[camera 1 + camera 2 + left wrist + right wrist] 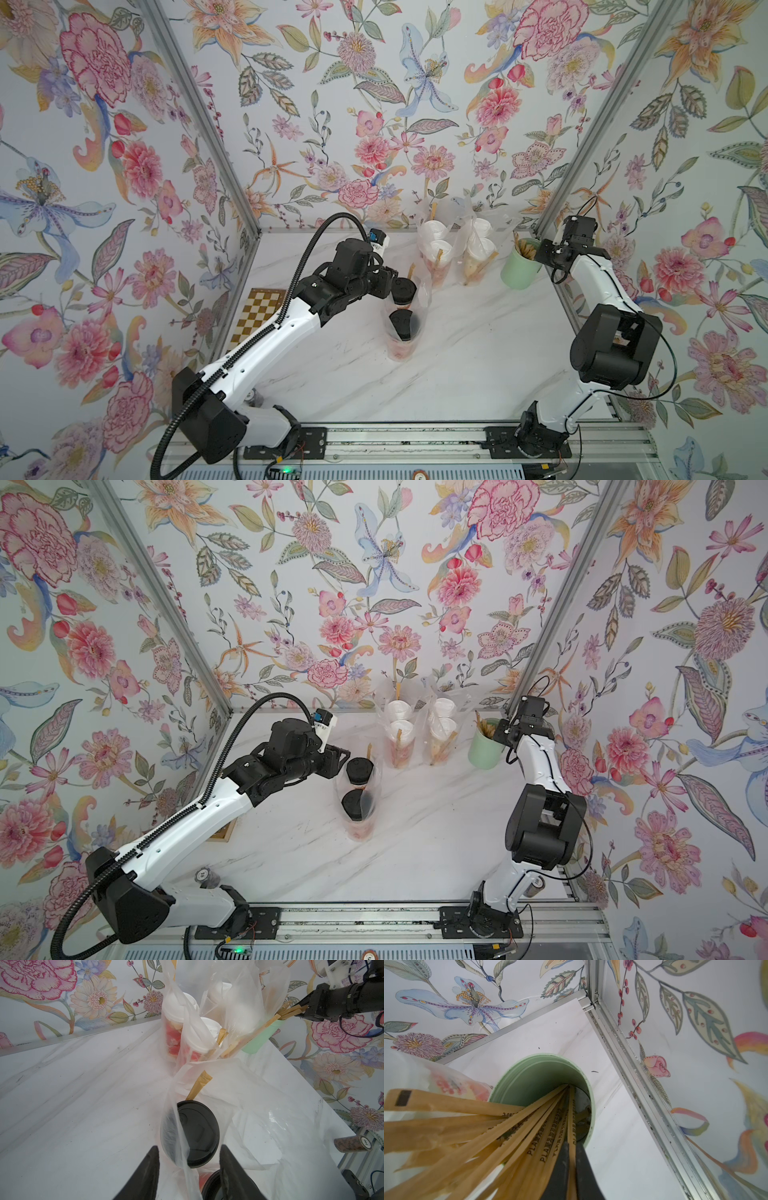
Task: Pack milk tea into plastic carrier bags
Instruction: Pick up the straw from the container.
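Two black-lidded milk tea cups (404, 289) (405, 326) stand in a clear plastic carrier bag (259, 1105) mid-table, with a brown wrapped straw (199, 1084) beside them. My left gripper (189, 1147) hovers open over the bag's mouth; a strip of bag film hangs between its fingers, and in a top view it (388, 276) sits by the far black lid. White-lidded milk tea cups (436, 249) (478, 245) stand bagged at the back. My right gripper (572, 1145) is shut on one wrapped straw (572, 1118) in the mint-green cup (542, 1076).
The mint-green cup (519, 266) stands close to the right frame rail and the back right corner. A checkerboard (259, 311) lies at the table's left edge. Brown cylinders (206, 877) (536, 885) lie near each arm's base.
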`<action>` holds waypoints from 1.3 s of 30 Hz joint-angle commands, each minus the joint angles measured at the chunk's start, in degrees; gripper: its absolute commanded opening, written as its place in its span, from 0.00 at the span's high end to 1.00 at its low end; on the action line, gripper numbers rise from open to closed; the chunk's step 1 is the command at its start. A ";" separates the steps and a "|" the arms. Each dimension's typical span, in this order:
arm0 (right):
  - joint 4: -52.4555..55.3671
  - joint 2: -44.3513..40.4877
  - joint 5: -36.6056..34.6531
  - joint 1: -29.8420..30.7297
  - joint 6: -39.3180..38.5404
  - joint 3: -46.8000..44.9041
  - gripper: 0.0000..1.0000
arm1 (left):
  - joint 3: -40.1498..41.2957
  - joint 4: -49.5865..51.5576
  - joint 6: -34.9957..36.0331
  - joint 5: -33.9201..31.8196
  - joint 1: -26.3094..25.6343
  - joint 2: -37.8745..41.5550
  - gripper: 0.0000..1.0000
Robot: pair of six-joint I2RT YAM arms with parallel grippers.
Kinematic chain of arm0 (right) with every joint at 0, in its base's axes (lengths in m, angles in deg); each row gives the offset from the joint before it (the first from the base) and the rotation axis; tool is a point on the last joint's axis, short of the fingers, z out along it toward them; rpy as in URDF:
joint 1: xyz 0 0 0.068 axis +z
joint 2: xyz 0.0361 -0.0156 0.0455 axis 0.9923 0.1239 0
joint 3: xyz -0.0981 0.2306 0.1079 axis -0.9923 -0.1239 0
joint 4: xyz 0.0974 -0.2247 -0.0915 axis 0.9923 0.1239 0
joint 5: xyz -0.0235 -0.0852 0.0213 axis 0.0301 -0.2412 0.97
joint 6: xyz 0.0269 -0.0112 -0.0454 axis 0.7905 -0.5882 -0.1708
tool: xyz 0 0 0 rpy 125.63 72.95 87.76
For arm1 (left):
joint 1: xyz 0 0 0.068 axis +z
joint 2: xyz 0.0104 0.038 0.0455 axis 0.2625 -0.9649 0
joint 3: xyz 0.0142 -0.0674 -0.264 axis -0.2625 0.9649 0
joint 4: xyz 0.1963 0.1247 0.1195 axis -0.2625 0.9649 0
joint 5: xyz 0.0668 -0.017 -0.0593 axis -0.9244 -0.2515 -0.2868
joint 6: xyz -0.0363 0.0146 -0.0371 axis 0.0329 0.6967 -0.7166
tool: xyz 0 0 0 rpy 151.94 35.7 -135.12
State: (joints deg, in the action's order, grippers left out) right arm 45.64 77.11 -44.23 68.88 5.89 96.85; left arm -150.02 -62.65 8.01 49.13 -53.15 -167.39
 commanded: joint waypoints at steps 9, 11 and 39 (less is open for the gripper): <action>0.11 -8.31 -5.10 2.14 -0.30 0.29 0.99 | -1.73 0.67 -0.03 0.88 -0.39 -0.05 0.51; 1.24 -10.15 -6.01 2.34 -0.07 0.70 0.99 | -2.04 1.15 0.14 0.63 -0.37 -0.05 0.51; 18.46 -32.73 5.60 20.19 1.00 12.03 1.00 | -5.80 15.03 -2.52 -8.48 -5.03 2.76 0.40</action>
State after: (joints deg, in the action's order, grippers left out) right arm 60.87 45.33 -44.23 86.59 6.44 106.59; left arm -153.75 -51.72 7.09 43.90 -57.09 -165.81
